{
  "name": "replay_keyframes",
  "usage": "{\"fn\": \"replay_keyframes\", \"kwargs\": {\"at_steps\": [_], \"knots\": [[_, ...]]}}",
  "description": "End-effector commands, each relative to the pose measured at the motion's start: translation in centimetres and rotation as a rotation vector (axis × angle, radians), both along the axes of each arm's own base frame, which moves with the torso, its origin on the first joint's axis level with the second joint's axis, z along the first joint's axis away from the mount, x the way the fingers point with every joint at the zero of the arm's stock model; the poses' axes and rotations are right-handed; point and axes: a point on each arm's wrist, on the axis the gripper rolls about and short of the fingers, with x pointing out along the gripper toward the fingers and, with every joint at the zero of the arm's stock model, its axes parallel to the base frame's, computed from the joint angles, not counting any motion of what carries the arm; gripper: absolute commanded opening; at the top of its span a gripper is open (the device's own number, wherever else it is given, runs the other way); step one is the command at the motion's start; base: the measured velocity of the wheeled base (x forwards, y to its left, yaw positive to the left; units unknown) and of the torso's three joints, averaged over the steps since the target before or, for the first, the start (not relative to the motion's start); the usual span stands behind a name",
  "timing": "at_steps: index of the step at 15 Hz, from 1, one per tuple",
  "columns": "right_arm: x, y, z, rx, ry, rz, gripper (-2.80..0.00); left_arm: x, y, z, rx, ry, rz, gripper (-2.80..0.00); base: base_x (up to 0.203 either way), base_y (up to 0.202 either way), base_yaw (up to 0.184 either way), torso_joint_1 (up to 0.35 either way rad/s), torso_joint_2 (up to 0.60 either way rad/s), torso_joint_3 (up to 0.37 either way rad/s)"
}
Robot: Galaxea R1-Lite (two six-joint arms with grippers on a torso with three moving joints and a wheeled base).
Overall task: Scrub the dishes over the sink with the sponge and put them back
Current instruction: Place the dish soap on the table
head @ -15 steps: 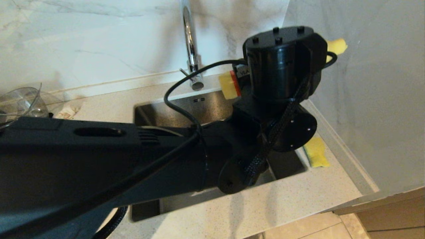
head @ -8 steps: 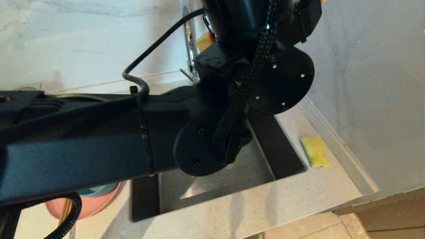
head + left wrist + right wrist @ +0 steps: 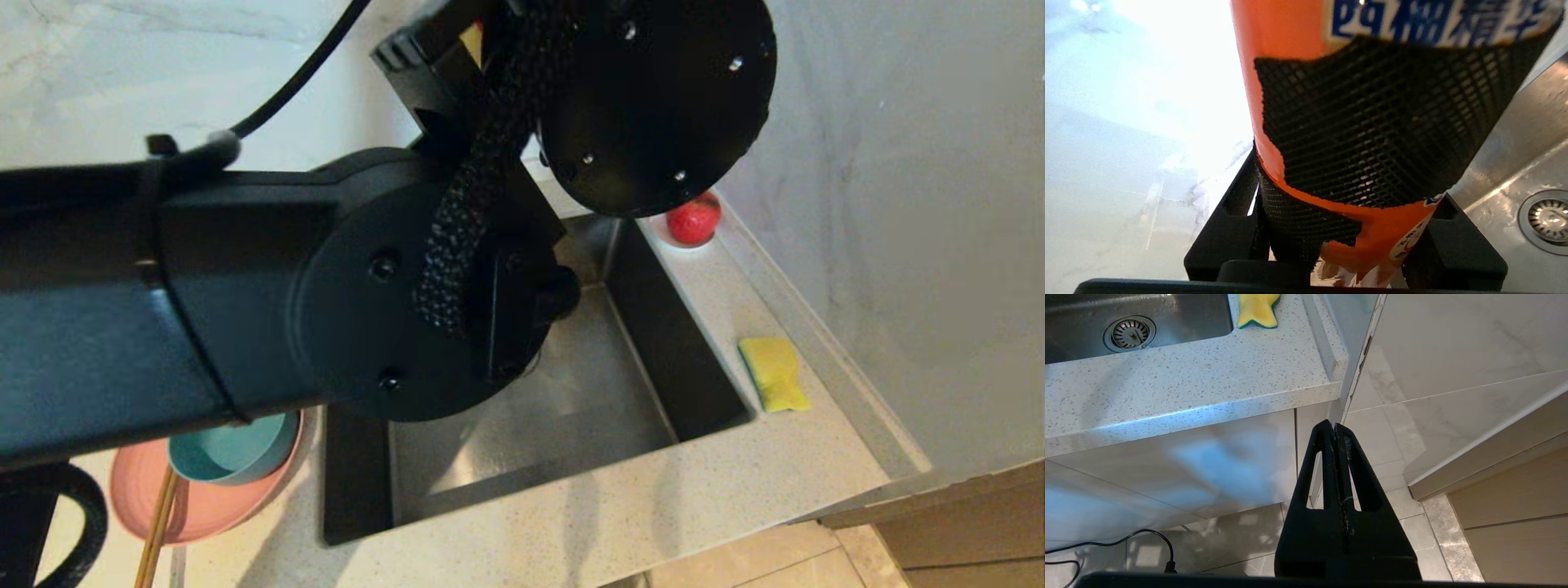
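Sponge (image 3: 774, 374): soft, light foam lying on the table just right of the sink (image 3: 571, 425); pinch across its short sides. Left gripper (image 3: 1347, 261), above the sink, clamps an orange bottle (image 3: 1355, 122), probably detergent. Right gripper (image 3: 1336, 433): closed, empty.

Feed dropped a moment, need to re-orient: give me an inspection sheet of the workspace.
Surface: speckled counter around sink, drain uncovered.
Job's things: sponge on counter right of sink; plate, bowl, chopsticks to its left.
Clutter: red object by the sink's far corner.
Grippers: left gripper fingers clamp an orange bottle; right gripper shut, below counter edge.
Cables: black cable on left arm; another on floor.
Surroundings: marble walls, tiled floor.
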Motion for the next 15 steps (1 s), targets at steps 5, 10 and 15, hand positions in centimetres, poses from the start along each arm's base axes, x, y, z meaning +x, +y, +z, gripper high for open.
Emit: {"fn": "replay_keyframes", "kwargs": {"at_steps": [5, 10, 15], "knots": [[0.0, 0.0, 0.0, 0.000, 0.001, 0.000, -2.80, -2.9, 4.0, 4.5, -0.062, -0.034, -0.023, -2.80, 0.000, 0.000, 0.000, 0.000, 0.00, 0.000], [0.0, 0.0, 0.0, 0.000, -0.001, 0.000, -2.80, -4.4, 6.3, 6.9, -0.154, -0.133, -0.154, -2.80, 0.000, 0.000, 0.000, 0.000, 0.00, 0.000], [0.0, 0.0, 0.0, 0.000, -0.001, 0.000, -2.80, -4.1, 7.2, 7.6, -0.383, -0.234, -0.445, -2.80, 0.000, 0.000, 0.000, 0.000, 0.00, 0.000]]}}
